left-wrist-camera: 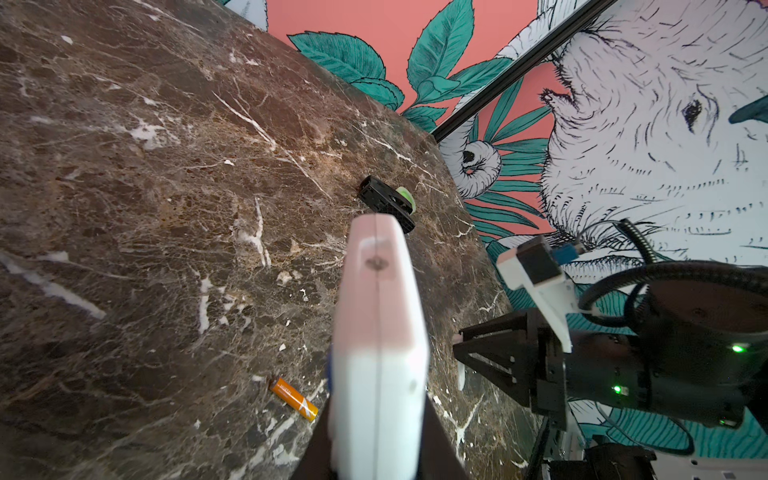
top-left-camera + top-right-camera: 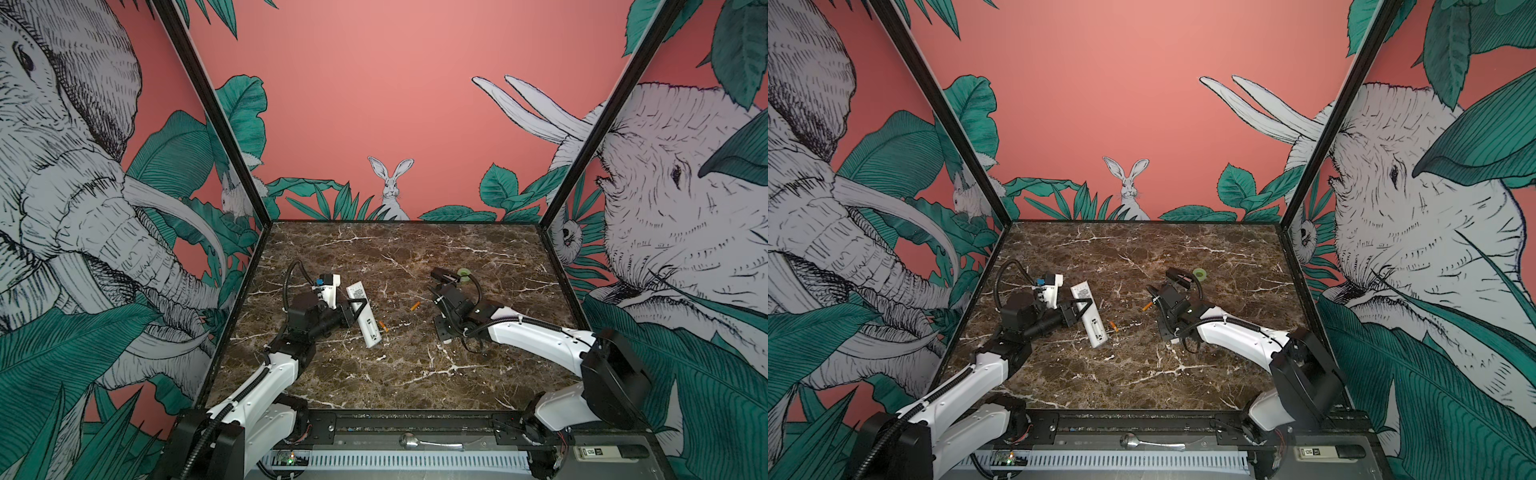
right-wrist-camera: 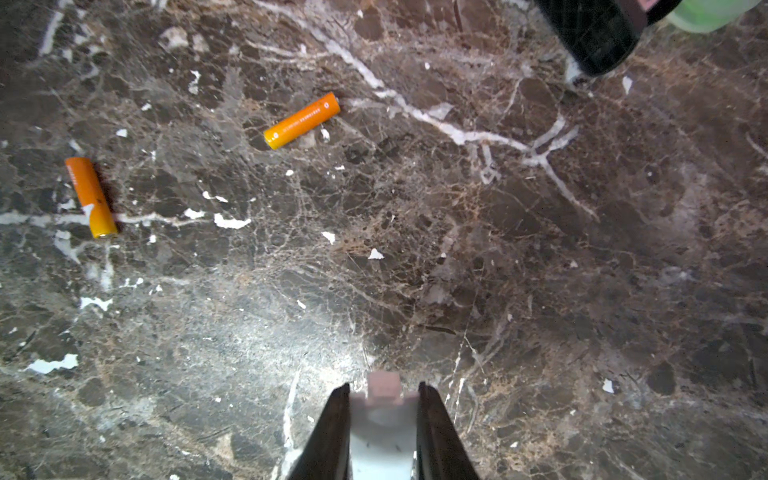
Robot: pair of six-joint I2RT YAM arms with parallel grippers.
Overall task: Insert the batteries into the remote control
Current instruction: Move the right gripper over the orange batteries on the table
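My left gripper (image 2: 352,311) is shut on the remote control (image 2: 362,309), a long white bar with its labelled back facing up. In the left wrist view the remote control (image 1: 380,316) stands out from between the dark fingers (image 1: 440,453). One orange battery (image 2: 383,326) lies right beside the remote's near end. A second battery (image 2: 414,306) lies apart, mid-table. Both batteries (image 3: 91,197) (image 3: 302,120) show in the right wrist view. My right gripper (image 3: 384,395) hangs over bare marble right of them, shut on a small white plastic piece (image 3: 384,424) with a tab.
A black stapler-like object (image 2: 441,275) and a green tape roll (image 2: 463,273) sit just beyond the right gripper (image 2: 444,337). A spoon (image 2: 415,442) lies on the front rail. Patterned walls close off the marble table (image 2: 374,382) on three sides.
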